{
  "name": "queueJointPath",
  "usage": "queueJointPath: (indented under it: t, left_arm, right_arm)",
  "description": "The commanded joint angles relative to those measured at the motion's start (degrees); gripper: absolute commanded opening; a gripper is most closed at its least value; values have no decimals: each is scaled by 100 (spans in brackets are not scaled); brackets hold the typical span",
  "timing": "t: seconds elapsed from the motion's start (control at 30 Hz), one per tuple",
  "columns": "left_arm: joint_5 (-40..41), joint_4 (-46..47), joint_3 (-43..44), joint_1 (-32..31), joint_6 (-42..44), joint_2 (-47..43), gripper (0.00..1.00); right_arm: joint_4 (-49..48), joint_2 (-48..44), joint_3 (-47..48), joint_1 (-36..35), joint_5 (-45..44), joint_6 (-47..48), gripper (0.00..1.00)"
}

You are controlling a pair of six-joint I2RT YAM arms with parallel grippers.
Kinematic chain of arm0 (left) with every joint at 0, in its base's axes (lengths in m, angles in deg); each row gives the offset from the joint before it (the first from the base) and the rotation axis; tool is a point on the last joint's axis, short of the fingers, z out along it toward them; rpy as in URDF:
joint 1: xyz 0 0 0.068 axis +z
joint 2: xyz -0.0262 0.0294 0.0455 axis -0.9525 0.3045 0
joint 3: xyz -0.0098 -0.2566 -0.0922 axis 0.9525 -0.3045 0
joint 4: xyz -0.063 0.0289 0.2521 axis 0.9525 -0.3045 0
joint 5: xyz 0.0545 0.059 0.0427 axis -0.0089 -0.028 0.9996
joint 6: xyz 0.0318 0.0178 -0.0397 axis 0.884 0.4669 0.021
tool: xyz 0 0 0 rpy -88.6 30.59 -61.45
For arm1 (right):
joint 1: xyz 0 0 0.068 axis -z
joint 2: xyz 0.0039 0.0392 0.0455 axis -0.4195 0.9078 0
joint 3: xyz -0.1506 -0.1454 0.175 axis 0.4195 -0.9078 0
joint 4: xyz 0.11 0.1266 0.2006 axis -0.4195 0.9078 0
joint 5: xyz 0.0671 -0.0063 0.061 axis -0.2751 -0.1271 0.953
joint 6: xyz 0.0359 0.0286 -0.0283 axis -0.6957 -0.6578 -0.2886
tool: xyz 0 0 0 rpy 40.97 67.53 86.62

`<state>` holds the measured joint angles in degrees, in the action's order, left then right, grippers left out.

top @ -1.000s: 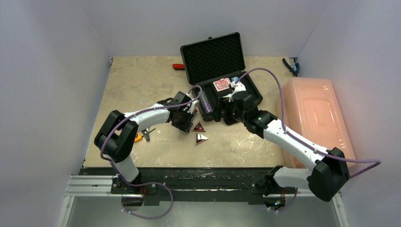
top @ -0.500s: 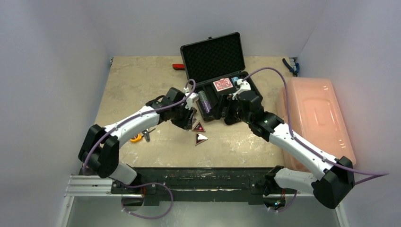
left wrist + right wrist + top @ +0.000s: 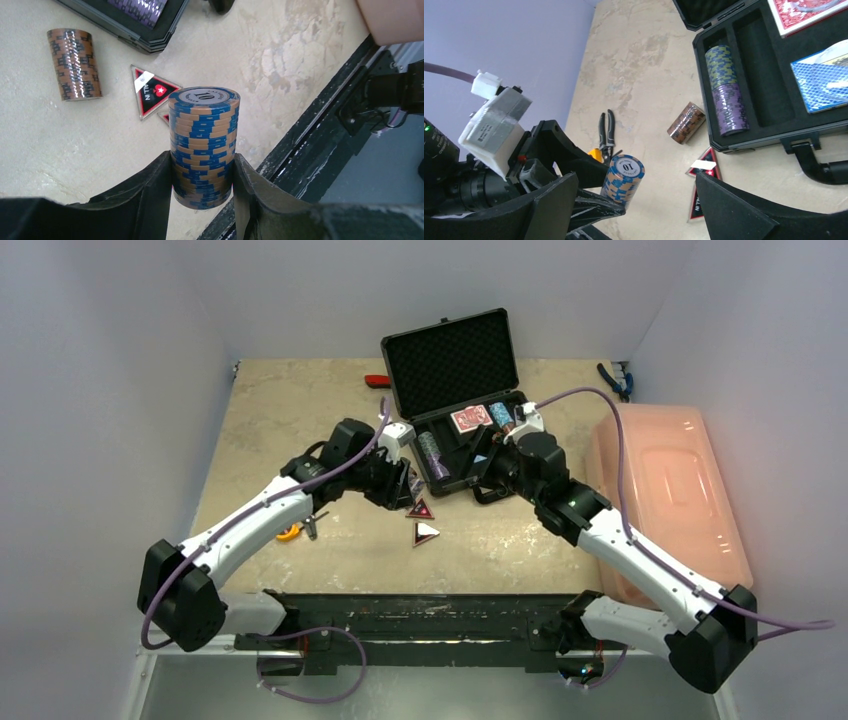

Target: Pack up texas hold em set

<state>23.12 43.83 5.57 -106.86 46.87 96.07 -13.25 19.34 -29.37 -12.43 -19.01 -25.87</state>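
chip stack (image 3: 202,131), lengthwise in left gripper (image 3: 202,161)

The table (image 3: 300,420) bears the case (image 3: 452,362), a brown chip stack (image 3: 75,63), two markers (image 3: 152,92), pliers (image 3: 607,131), seemingly a bin (image 3: 665,490).

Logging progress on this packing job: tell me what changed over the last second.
The left tool, clamped on a blue chip stack, moved nearer the case as its arm stretched forward. The right tool, open, rose at the case front. Case, cards and triangle markers stayed put.
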Motion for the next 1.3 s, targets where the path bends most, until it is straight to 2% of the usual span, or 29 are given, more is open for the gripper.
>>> queueJointPath:
  t: [0.0, 0.37, 1.0, 1.27]
  left_arm:
    - [-410, 752, 269, -21, -264, -431, 0]
    - [-514, 1113, 230, -25, -462, -602, 0]
    - [-612, 1546, 249, -95, -668, -434, 0]
    - [-615, 1732, 199, -126, -757, -416, 0]
  right_arm:
    - [-417, 99, -44, -4, 347, -533, 93]
    - [-781, 675, -31, -36, 1101, -915, 89]
    - [-1119, 1110, 64, -388, 956, -1163, 77]
    - [-1156, 1178, 79, -503, 862, -1220, 68]
